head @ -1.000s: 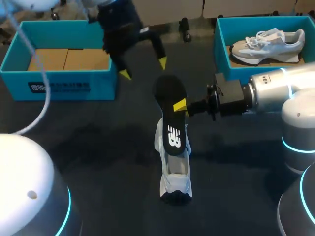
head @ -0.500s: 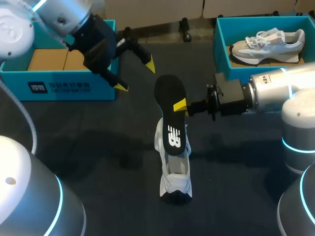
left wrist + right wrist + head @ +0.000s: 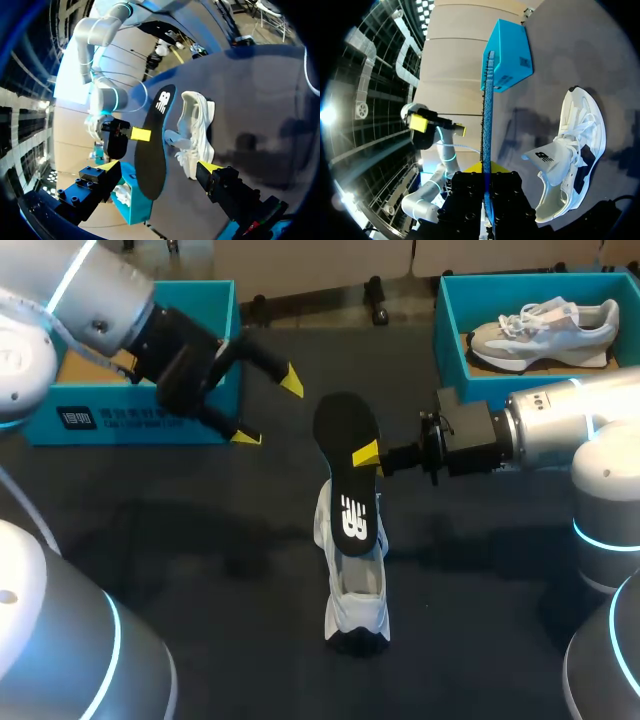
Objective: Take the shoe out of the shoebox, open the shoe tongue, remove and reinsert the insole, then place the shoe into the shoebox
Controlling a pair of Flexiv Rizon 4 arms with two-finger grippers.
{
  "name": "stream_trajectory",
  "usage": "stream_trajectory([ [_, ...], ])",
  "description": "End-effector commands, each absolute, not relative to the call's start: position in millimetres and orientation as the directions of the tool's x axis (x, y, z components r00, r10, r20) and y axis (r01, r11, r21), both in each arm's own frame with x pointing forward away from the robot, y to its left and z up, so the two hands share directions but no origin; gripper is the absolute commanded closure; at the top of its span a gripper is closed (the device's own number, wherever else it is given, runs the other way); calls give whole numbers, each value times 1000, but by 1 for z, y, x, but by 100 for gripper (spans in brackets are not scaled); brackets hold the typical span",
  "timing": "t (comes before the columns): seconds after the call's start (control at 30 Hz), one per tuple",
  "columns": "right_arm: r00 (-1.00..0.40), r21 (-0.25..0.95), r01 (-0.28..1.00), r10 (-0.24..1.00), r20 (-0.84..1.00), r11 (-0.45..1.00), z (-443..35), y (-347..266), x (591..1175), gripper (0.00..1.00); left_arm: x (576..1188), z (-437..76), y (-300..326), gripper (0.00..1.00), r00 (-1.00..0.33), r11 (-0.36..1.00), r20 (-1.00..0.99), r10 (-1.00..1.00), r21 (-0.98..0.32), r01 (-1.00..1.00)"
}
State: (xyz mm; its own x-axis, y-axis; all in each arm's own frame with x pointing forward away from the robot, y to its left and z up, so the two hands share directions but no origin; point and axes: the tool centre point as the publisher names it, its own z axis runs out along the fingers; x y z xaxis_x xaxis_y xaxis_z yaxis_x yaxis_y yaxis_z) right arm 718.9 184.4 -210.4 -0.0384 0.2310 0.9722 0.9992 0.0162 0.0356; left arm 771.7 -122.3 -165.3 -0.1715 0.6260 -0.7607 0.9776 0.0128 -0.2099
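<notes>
Our right jaws are clamped on the insole (image 3: 347, 475), one yellow tip on its upper face and the other hidden behind it. Our left jaws stand wide apart with nothing between them. The insole hangs above the middle of the table (image 3: 200, 540), dark face up in the head view, its near end over the far end of the shoe (image 3: 355, 590). The left wrist view shows a gap between the two. The shoe stands on the table, near of centre, its opening upward and its tongue (image 3: 542, 157) lifted.

Since a second ago the insole, the shoe and the right gripper (image 3: 368, 456) have not shifted. The left gripper (image 3: 268, 410) has. It hung just far of the insole then, and has since drawn back to the left and a little nearer. It now sits in front of the near right corner of the left box (image 3: 140, 415), well left of the insole. Its arm, which then came down from the far left corner, now comes in lower from the left edge, across that box.

The right arm reaches in level from the right, wrist pointing left, gripping the insole's right edge about midway along. The left arm slants from the far left toward the centre, and its wrist view has the insole ahead between its fingers. The right box (image 3: 450, 330) stands at the far right with a second shoe (image 3: 545, 330) in it.
</notes>
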Motion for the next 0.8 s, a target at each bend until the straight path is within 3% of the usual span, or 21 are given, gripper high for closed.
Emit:
stream_trajectory([
  [0.03,-39,36,999,231,972,16,-211,186,719,100,781,-179,-120,0,-194,-28,-860,472,-235,972],
  [0.8,-39,36,999,231,972,16,-211,186,719,100,777,-193,-122,0,-224,-26,-890,397,-255,967],
])
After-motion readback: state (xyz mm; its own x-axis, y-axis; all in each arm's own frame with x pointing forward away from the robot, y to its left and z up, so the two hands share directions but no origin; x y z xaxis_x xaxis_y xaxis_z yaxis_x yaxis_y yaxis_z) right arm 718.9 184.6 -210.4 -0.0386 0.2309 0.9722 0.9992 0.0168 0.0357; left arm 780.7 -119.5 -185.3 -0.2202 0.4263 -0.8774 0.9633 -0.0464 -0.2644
